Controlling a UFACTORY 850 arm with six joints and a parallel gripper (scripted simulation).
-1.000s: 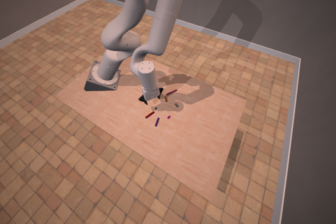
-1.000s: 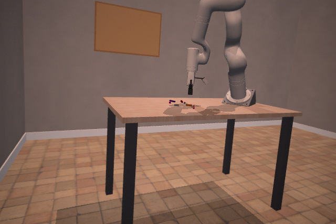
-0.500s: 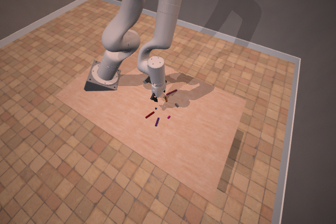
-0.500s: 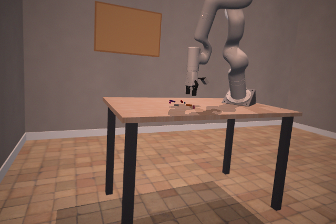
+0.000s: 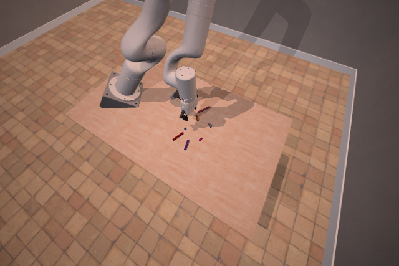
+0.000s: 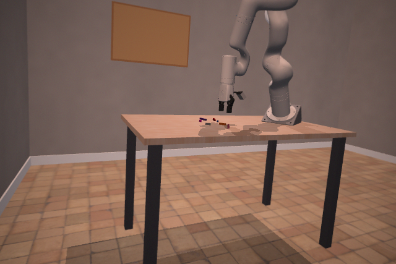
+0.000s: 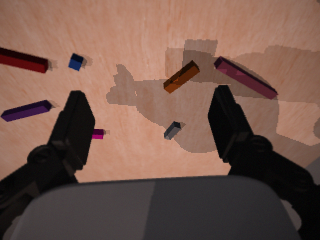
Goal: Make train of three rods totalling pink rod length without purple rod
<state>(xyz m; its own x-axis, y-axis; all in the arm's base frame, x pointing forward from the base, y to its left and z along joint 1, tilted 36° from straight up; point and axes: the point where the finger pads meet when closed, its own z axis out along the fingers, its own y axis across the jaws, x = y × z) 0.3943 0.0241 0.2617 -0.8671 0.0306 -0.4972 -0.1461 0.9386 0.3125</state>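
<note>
My gripper (image 6: 225,110) (image 7: 151,103) is open and empty, above the table. In the wrist view the pink rod (image 5: 203,109) (image 7: 245,77) lies at the upper right and the orange rod (image 5: 197,117) (image 7: 181,77) left of it, slanted. The short grey rod (image 5: 209,124) (image 7: 172,130) lies below the orange one. The magenta rod (image 5: 200,139) (image 7: 98,134) is partly hidden by the left finger. The blue cube-like rod (image 5: 184,128) (image 7: 76,62) lies at the upper left, near the red rod (image 5: 177,136) (image 7: 22,60). All lie apart, at different angles.
The purple rod (image 5: 186,144) (image 7: 26,110) lies below the red one in the wrist view, apart from the others. The table (image 5: 225,172) (image 6: 166,127) carries the arm's base (image 5: 120,94) (image 6: 281,115). The arm's shadow falls over the pink, orange and grey rods.
</note>
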